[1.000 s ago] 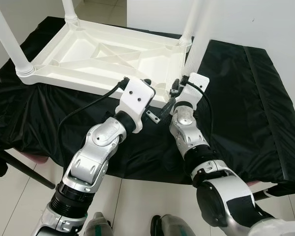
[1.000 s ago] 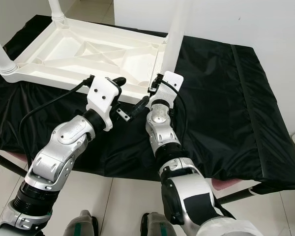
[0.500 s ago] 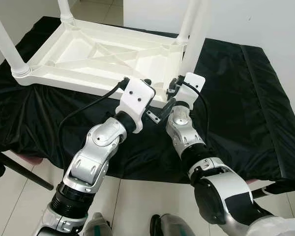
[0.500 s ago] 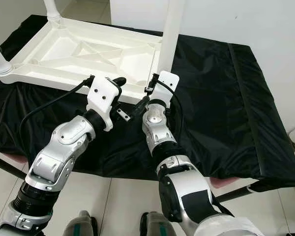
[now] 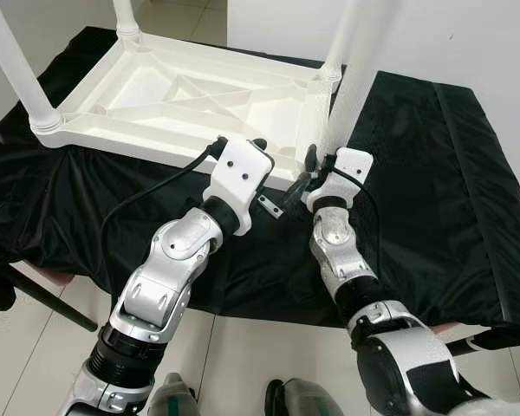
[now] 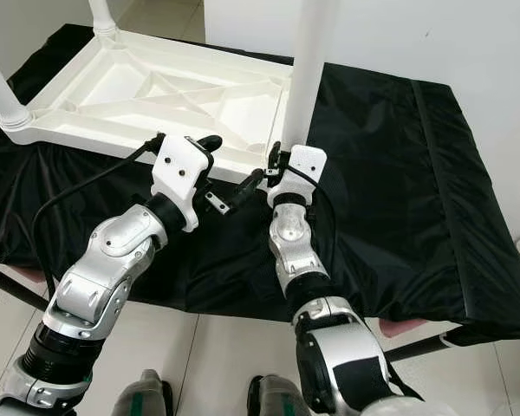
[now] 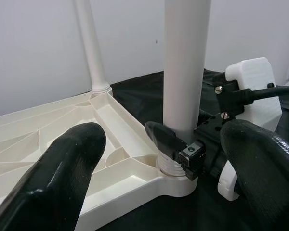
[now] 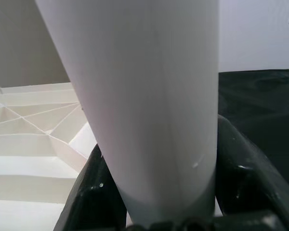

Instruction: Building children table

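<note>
Children's table (image 5: 191, 95), white plastic, is lying upside down on a black cloth (image 5: 433, 182) covering a low stand, ribbed underside facing up.

Progress: three legs are standing upright in corner sockets: one at the near left corner (image 5: 17, 74), one at the far left corner (image 5: 126, 17), one at the far right corner (image 5: 340, 39). The fourth leg (image 6: 305, 61) is standing at the near right corner, its foot sitting at the socket collar (image 7: 172, 166) as the left wrist view shows. By the look of it, the build is nearing its end; whether this last leg is fully driven home cannot be told, so final seating and turning the table upright are judged to be what is left.

Right gripper (image 8: 154, 192): its two black fingers (image 8: 241, 168) are closing around the base of the fourth leg, one on each side, both touching the tube, gripping it just above the socket.

Left gripper (image 7: 159, 159): its fingers (image 7: 67, 173) are spreading wide apart, holding nothing, hovering just beside the near right corner of the tabletop and pointing toward the held leg.
</note>
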You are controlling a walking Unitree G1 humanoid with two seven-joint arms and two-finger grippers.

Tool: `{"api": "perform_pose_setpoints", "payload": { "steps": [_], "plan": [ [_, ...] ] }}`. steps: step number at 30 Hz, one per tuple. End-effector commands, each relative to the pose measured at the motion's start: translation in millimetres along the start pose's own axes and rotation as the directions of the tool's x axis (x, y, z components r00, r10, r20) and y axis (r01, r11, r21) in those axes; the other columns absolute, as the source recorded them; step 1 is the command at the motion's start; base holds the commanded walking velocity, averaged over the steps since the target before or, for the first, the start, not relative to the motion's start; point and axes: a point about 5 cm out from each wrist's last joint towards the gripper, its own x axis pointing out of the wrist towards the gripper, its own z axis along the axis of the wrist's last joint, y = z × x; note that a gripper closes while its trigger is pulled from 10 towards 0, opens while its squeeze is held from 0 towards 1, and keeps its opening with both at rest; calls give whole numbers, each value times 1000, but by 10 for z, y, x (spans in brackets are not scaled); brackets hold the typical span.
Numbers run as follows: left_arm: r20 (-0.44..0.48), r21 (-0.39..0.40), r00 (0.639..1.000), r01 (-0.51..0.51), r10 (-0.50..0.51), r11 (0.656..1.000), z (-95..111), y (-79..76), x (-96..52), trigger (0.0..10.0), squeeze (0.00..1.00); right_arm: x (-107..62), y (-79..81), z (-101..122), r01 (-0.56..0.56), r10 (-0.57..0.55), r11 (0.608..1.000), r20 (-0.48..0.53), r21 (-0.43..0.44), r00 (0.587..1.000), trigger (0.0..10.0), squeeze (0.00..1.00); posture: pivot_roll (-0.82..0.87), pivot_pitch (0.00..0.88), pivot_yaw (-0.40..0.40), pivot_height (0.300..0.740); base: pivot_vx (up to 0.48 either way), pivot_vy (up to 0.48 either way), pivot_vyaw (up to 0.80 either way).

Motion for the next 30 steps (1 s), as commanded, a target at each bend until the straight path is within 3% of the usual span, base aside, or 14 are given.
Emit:
{"api": "perform_pose_setpoints", "payload": {
  "steps": [1,4,9,21,30],
  "plan": [
    [-11,5,1000,-1,1,1000,-6,-18,-9,10000,0,-227,-145,-441,42,-45,999,-218,-17,975,10000,0,22,69,-41,740,0,0,0],
    [-12,7,1000,2,-2,1000,-7,-21,-7,10000,0,-213,-174,-459,55,-56,998,-246,-8,968,10000,0,21,65,-39,740,0,0,0],
    [-14,11,1000,11,-10,1000,-13,-26,-3,10000,0,-105,-274,-506,86,-81,996,-380,-3,921,10000,0,20,57,-33,740,0,0,0],
    [-14,13,1000,15,-15,1000,-8,-30,-3,10000,0,52,-332,-452,44,-25,999,-472,30,881,10000,0,20,60,-30,740,0,0,0],
    [-16,13,1000,10,-10,1000,-6,-26,-8,10000,0,169,-314,-309,-39,66,997,-439,70,896,10000,0,19,69,-29,740,0,0,0]
  ]
}}
